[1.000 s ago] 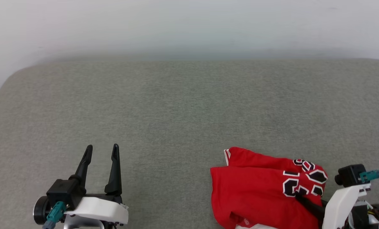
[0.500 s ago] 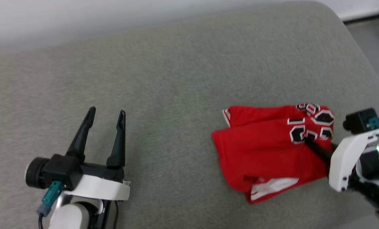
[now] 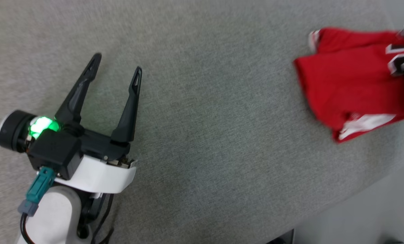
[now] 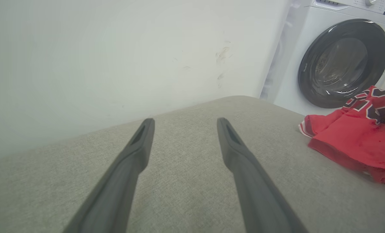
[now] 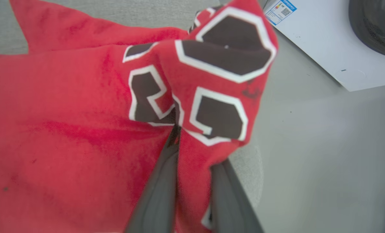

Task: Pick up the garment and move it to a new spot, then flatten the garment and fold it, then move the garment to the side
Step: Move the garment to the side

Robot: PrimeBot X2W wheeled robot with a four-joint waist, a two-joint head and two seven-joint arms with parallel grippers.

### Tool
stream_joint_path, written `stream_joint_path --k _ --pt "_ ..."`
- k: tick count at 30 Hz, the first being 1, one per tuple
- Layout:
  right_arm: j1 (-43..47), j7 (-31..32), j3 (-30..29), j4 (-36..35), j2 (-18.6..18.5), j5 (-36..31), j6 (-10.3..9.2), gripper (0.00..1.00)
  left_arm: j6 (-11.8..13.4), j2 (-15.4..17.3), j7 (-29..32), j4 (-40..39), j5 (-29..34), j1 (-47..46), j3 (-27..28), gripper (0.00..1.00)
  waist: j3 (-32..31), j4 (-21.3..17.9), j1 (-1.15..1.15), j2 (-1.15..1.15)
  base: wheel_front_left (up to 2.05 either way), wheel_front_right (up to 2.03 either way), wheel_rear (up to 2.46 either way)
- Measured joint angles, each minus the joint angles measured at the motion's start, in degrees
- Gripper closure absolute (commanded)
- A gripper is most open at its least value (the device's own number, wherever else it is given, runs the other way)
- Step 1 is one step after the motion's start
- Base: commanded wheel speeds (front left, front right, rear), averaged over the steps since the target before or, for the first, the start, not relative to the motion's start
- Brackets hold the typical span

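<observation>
Tipped down and skewed since a second ago, as a shift of the head camera and also of both grippers and the garment: left gripper point(image 3: 117, 62) now drawn larger at the lower left, the garment point(image 3: 351, 81) carried to the upper right corner. No change in either grip meanwhile.

Left gripper: spread wide, holding nothing, poised above the bare grey padded surface point(image 3: 205, 128), well apart from the garment. Green light point(image 3: 43, 126) glowing on its wrist. From its own wrist camera, both fingers point(image 4: 137, 152) pointing toward a pale wall point(image 4: 82, 48), with the garment point(image 4: 350, 142) off to the right and, behind it, a white washing machine point(image 4: 292, 64) with a dark round door.

Right gripper point(image 5: 192, 145): pressed nearly together on a fold of the garment point(image 5: 66, 129), pinching it just below the black, white-edged lettering point(image 5: 218, 116). Bunched up and raised at that lettered end, over the corner of the surface, with pale floor point(image 5: 325, 145) beyond.

Rest of the garment lying crumpled on the surface near its right-hand edge, with a strip of white cloth point(image 3: 368, 122) peeking out at the near side and striped trim point(image 3: 313, 35) at the far left corner. At the head view's right border, a dark blurred streak against the lettering, possibly a right finger; too smeared to say.
</observation>
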Motion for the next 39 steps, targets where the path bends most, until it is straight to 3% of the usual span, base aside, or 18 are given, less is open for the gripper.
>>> stream_joint_path --k 12,13,14,15,16,29,34,39 --pt "-9.0 -10.1 -12.0 9.7 -0.7 -10.0 0.0 1.0 -1.4 1.7 2.5 -3.7 1.0 -5.5 -2.0 0.0 9.5 1.7 0.0 0.0 0.0 0.0 0.0" --pt "-9.3 -10.8 -12.5 10.9 -0.3 -10.7 0.0 0.89 -1.5 1.8 2.5 -3.7 1.0 -5.7 -2.0 0.0 9.8 2.1 0.0 0.0 0.0 0.0 0.0" --pt "-9.6 -11.5 -12.8 12.0 0.4 -11.1 0.0 0.62 -1.5 1.8 2.5 -3.7 0.9 -5.8 -1.9 0.0 10.0 2.5 0.0 0.0 0.0 0.0 0.0" --pt "-9.7 -12.3 -13.1 12.9 0.9 -11.8 0.0 0.07 -1.5 1.9 2.5 -3.7 0.9 -5.9 -1.9 0.0 10.2 2.8 0.0 0.0 0.0 0.0 0.0" --pt "-10.0 -13.2 -13.4 13.9 1.5 -12.0 0.0 0.0 -1.6 1.9 2.4 -3.6 0.9 -5.9 -1.9 0.0 10.2 3.2 0.0 0.0 0.0 0.0 0.0" --pt "-10.1 -28.6 -22.3 20.1 2.7 -21.3 0.0 0.0 0.1 0.5 -1.5 0.5 -0.9 -3.6 -1.6 0.0 4.8 5.9 -0.01 0.0 0.0 0.0 0.0" --pt "-7.2 -34.0 -23.3 19.9 2.1 -21.1 0.0 0.0 1.5 -1.4 -3.9 3.9 -2.3 -0.9 -1.8 0.0 0.2 7.5 -0.01 0.0 0.0 0.0 0.0" --pt "-1.6 -38.4 -22.7 17.4 4.4 -20.0 0.0 0.0 3.3 -3.4 -5.7 7.8 -3.7 2.9 -1.5 0.0 -5.2 9.4 -0.01 0.0 0.0 0.0 0.0"
